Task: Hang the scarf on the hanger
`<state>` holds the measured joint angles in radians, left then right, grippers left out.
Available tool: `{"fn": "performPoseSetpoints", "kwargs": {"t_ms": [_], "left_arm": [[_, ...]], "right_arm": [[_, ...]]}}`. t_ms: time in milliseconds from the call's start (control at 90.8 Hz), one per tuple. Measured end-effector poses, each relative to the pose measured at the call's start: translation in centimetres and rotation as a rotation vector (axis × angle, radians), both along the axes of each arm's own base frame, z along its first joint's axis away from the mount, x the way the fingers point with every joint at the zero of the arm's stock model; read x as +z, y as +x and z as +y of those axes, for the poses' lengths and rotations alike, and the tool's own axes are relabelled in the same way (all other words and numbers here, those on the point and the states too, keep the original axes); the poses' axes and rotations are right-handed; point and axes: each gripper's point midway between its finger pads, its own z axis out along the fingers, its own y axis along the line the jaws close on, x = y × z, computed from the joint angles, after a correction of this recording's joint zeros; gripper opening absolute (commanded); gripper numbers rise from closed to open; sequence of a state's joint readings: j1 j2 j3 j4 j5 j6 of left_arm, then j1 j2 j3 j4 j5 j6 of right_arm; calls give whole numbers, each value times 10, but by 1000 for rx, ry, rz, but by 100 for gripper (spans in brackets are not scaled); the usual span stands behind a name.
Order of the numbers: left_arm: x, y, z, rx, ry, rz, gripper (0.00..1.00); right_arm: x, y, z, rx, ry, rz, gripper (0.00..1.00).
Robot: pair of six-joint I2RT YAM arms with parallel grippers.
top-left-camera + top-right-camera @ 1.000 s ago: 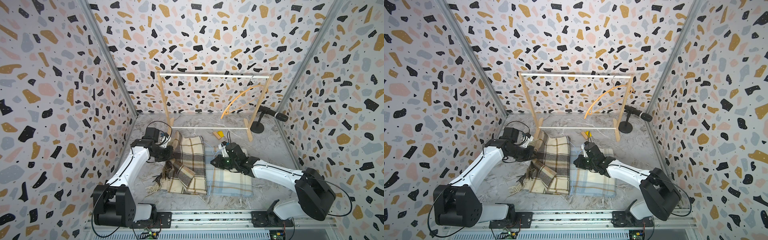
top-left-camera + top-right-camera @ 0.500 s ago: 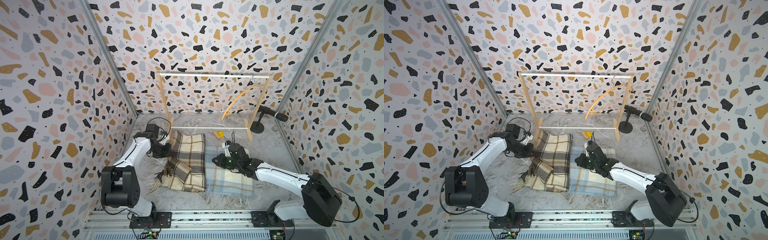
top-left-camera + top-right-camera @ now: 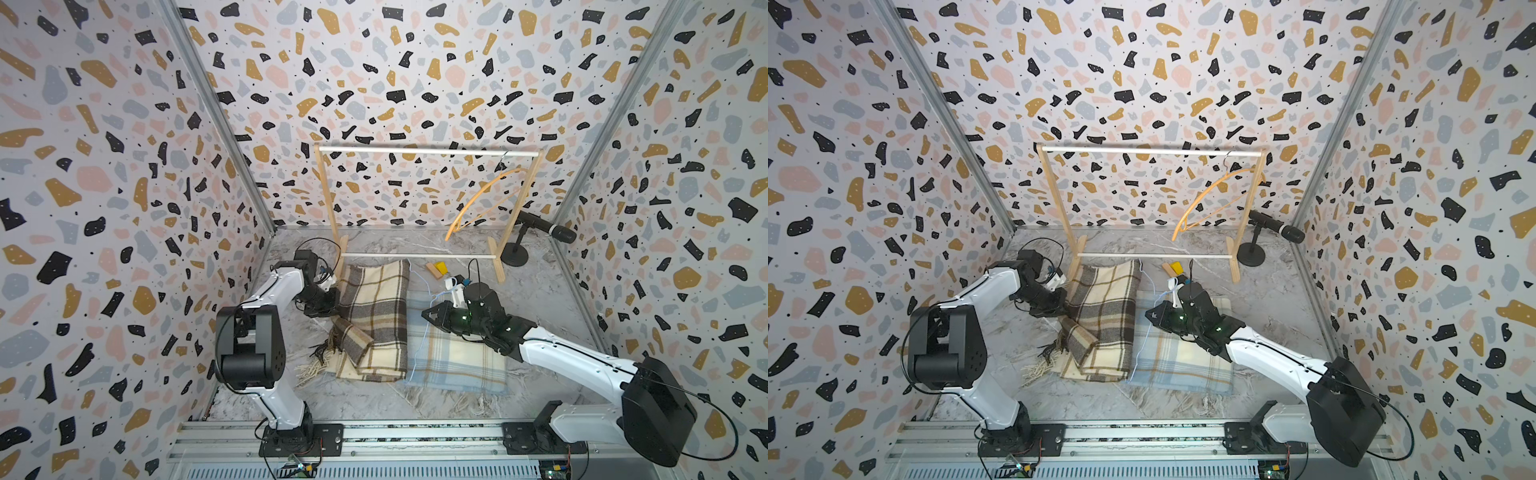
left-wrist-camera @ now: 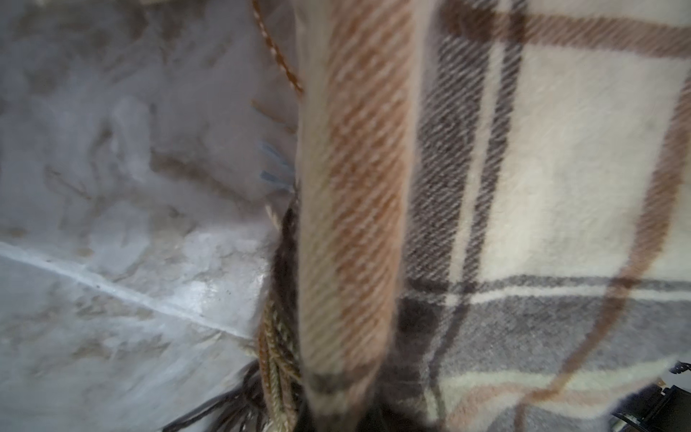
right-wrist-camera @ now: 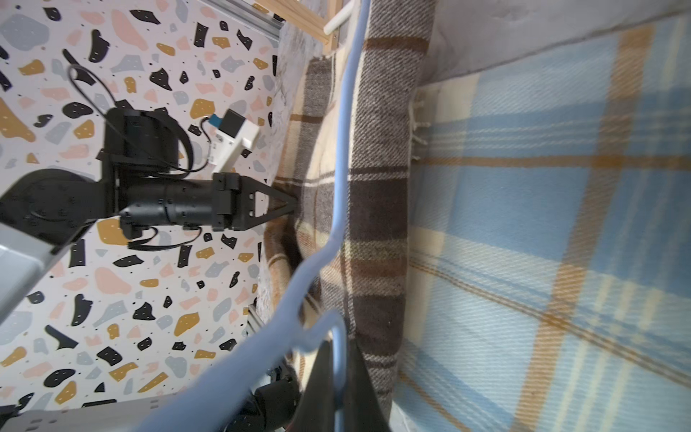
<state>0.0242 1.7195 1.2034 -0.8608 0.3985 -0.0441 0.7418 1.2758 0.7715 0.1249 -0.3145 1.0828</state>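
Marbled floor bears rack, microphone, blue scarf beside brown scarf.

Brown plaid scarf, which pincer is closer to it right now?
Left. The left pincer is clamped on the brown plaid scarf at its edge; the right pincer sits apart, over the blue plaid scarf, holding a blue hanger.

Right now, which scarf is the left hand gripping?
The brown plaid scarf: the left hand is shut on its edge. The blue plaid scarf lies flat beside it; the right hand holds a blue hanger.
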Motion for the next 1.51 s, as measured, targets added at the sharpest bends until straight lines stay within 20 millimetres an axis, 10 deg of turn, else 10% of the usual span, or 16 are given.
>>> {"fn": "performPoseSetpoints", "kwargs": {"t_ms": [694,991,1200,1508], "left_arm": [[7,8,38,73,123,-45,34],[140,21,22,127,16,-445,46],[248,-25,-31,42,-258,-748,60],[294,-117,-129,-221,-673,-760,70]], "right_arm": [[96,-4,24,75,78,-34,0],[145,4,30,73,62,-73,0],[181,15,37,65,69,-125,0],[188,27,47,62,52,-131,0]]}}
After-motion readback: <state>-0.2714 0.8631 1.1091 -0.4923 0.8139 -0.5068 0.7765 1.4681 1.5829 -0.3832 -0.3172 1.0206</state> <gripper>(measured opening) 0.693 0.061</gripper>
